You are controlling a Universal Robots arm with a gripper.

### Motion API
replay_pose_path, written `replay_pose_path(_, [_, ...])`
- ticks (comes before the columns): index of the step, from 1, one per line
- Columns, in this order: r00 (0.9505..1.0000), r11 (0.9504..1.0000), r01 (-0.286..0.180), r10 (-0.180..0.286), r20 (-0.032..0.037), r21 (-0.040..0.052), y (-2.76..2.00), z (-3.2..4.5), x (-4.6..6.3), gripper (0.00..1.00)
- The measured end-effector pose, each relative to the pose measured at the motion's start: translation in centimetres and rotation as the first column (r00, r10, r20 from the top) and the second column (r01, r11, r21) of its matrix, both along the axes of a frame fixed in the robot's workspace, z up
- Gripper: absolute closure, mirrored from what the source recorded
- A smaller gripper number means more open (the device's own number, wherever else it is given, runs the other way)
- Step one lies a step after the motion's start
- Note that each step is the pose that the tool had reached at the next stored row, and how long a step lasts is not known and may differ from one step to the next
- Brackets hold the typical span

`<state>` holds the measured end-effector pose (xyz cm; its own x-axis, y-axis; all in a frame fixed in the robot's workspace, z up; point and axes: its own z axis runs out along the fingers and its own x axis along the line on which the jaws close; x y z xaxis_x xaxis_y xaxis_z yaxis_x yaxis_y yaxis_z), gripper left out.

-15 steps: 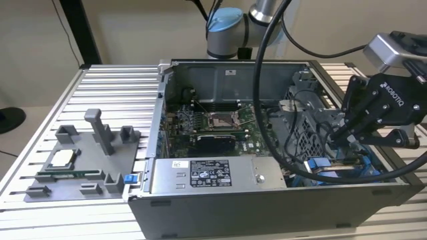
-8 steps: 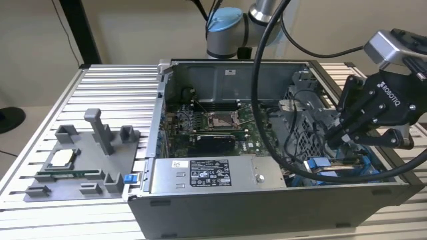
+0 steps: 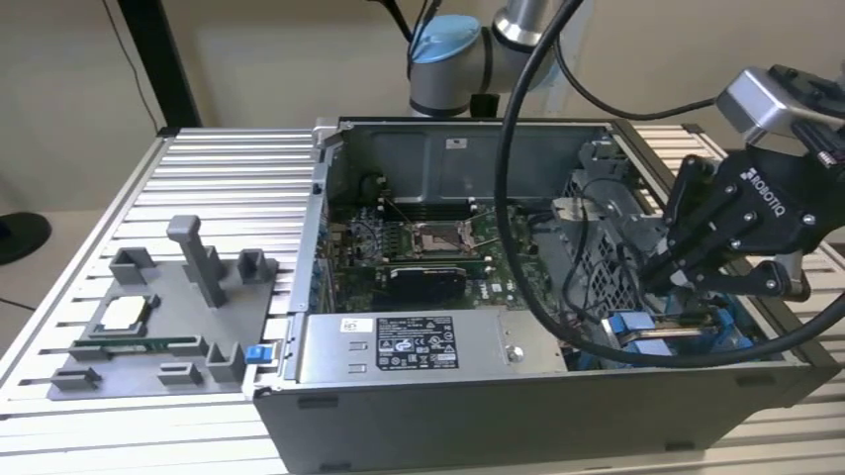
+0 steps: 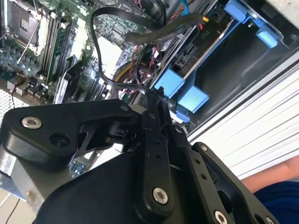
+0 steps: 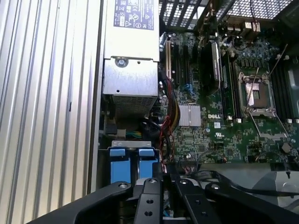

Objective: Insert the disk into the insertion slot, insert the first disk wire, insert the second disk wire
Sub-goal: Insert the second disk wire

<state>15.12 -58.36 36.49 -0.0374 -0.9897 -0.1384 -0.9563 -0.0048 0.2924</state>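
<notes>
Ribbed aluminium bench (image 3: pixel 225 168) recorded as work surface. Found bearing an open computer case (image 3: pixel 528 416), with a grey power-supply box (image 3: pixel 410 346) along the near wall.

Located gripper (image 3: pixel 660 285) low inside the case at the exterior view's right, over the insertion slot (image 4: pixel 247 60). Found fingers (image 4: pixel 156 126) pressed close together, apparently pinching the end of a black wire (image 4: pixel 95 56) looping back over the motherboard (image 5: pixel 210 121). Contact point partly hidden, so entered as judgement only.

Located the disk (image 4: pixel 210 46) lying within the slot between blue tabs (image 4: pixel 170 84), just beyond the fingertips. Judged seated.

Assessed step in hand as wire insertion; unable to tell first wire from second. Judged to call for squaring the wire end to the disk's connector, pressing straight in, and keeping slack clear of the blue tabs and neighbouring cables.
</notes>
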Motion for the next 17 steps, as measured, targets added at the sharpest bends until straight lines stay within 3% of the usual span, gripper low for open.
replay_pose_path(5, [1.0000, 1.0000, 0.002, -0.002, -0.0002, 0.0000, -0.02, -0.58, 0.4, 1.00])
replay_pose_path(13, [1.0000, 1.0000, 0.002, -0.002, -0.0002, 0.0001, -0.03, -1.28, 2.0, 1.00])
replay_pose_path(17, [1.0000, 1.0000, 0.002, -0.002, -0.0002, 0.0000, -0.06, -1.73, 2.2, 1.00])
